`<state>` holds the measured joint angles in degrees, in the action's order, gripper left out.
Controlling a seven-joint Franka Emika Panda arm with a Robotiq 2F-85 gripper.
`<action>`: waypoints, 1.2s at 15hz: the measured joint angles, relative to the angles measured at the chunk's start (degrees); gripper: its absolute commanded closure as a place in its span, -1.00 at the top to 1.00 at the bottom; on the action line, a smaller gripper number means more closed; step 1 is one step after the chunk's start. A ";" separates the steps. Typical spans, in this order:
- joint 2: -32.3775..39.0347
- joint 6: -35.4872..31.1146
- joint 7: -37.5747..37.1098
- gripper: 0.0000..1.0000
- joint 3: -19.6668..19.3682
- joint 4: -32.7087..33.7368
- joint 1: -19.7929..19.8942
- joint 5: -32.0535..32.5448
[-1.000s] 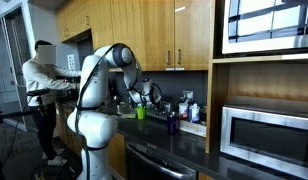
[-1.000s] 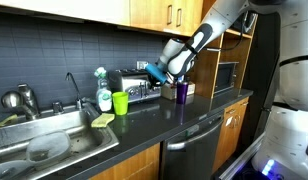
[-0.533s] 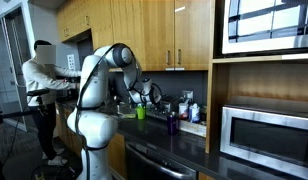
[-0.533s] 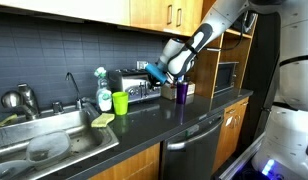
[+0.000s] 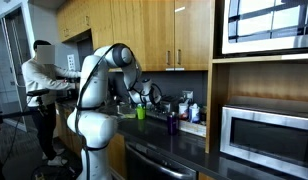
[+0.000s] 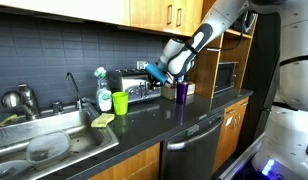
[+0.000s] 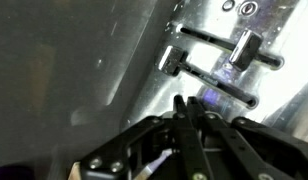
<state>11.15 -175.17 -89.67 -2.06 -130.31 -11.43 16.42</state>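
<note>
My gripper (image 6: 159, 72) hovers over the back of the dark counter, close to a silver toaster (image 6: 137, 85), and also shows in an exterior view (image 5: 152, 97). In the wrist view the gripper (image 7: 187, 103) points at the toaster's shiny side (image 7: 134, 70), just below its lever (image 7: 172, 60) and a second lever (image 7: 249, 48). The two fingers stand together with hardly any gap. A thin pale strip (image 7: 159, 158) shows low between the finger links; I cannot tell whether it is held. A teal patch (image 6: 154, 68) sits at the gripper's end.
A green cup (image 6: 120, 102) and a purple cup (image 6: 181, 91) stand on the counter on either side of the gripper. A sink (image 6: 54, 140) with faucet (image 6: 72, 88), a soap bottle (image 6: 102, 90) and a sponge (image 6: 102, 119) lie further along. A person (image 5: 42, 80) stands behind the robot.
</note>
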 measured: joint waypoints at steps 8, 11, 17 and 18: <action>-0.94 2.42 0.28 0.75 -0.29 -1.49 0.04 0.05; -1.14 4.44 0.59 1.00 -0.29 -1.52 0.05 0.05; -2.78 7.70 2.26 1.00 -0.57 -1.38 0.56 0.09; -3.18 8.28 2.59 1.00 -0.68 -1.32 0.65 0.09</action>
<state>7.97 -166.89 -87.07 -2.74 -131.62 -10.78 16.51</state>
